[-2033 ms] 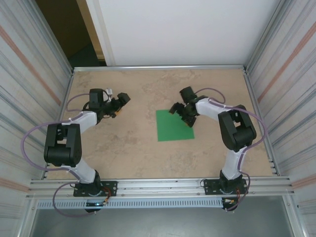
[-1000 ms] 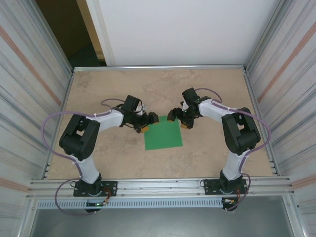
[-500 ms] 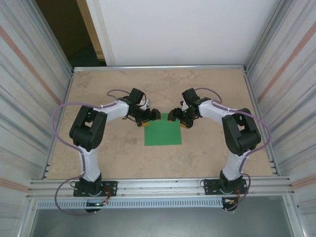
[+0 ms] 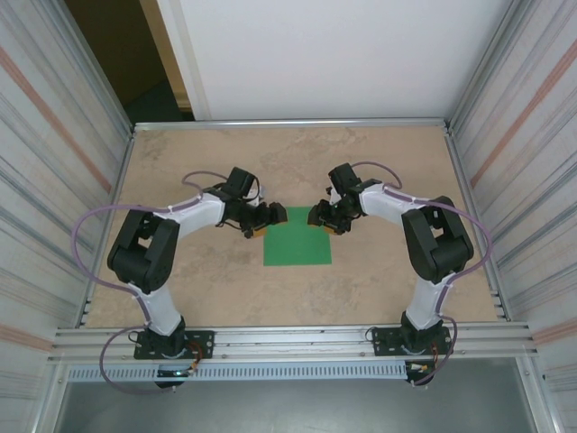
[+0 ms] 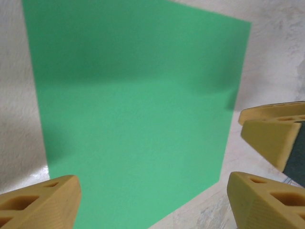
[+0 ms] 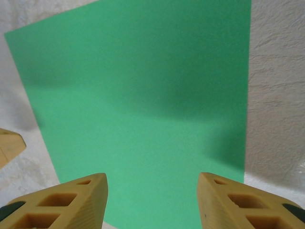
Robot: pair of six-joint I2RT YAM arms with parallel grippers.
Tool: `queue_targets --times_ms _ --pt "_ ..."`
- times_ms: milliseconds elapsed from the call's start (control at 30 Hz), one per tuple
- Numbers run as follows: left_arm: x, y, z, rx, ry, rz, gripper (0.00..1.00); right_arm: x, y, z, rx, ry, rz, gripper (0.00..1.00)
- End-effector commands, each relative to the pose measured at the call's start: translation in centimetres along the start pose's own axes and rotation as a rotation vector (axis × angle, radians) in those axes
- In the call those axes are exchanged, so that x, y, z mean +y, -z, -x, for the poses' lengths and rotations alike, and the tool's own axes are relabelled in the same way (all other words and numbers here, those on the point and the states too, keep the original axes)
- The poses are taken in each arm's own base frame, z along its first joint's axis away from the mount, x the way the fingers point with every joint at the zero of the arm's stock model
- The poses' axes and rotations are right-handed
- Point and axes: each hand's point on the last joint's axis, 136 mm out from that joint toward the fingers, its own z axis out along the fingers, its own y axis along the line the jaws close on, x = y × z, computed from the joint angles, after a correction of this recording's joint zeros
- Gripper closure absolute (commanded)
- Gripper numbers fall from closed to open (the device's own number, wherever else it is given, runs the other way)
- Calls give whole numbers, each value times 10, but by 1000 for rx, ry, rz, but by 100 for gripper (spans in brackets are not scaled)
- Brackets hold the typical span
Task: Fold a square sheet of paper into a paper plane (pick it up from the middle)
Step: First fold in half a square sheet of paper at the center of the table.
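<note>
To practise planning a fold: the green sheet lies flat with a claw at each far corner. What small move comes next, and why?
The sheet lies flat and unfolded; the left claw and right claw stand open at its far corners, holding nothing. So probably: close both on the far edge, ready to lift it.

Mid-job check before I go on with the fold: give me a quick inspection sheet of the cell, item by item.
Surface: tan mottled table, dry and even.
Job's things: square sheet of paper, green, flat and unfolded, mid-table; no plane formed yet.
Clutter: nothing seen.
Grippers: left gripper open at the sheet's far left corner; right gripper open at its far right corner; neither holds the sheet.
Cables: purple cables loop along both arms, off the sheet.
Surroundings: ribbed side panels, white wall behind, metal rail at the near edge.
</note>
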Motion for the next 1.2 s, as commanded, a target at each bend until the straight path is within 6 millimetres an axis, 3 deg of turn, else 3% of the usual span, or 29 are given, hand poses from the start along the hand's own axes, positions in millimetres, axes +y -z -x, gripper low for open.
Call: queue_targets --times_ms 0,300,700,1167 --pt "-3 -5 -2 1 28 -17 17 -3 -5 -1 25 21 -21 47" --pt "-6 -14 -1 15 31 -57 16 -14 -15 -7 51 14 -49 46" --pt "21 -29 -12 27 92 -46 14 -23 -30 -13 90 9 -64 46" --pt "15 -20 -11 -22 65 -117 8 9 -45 -10 91 10 47 47"
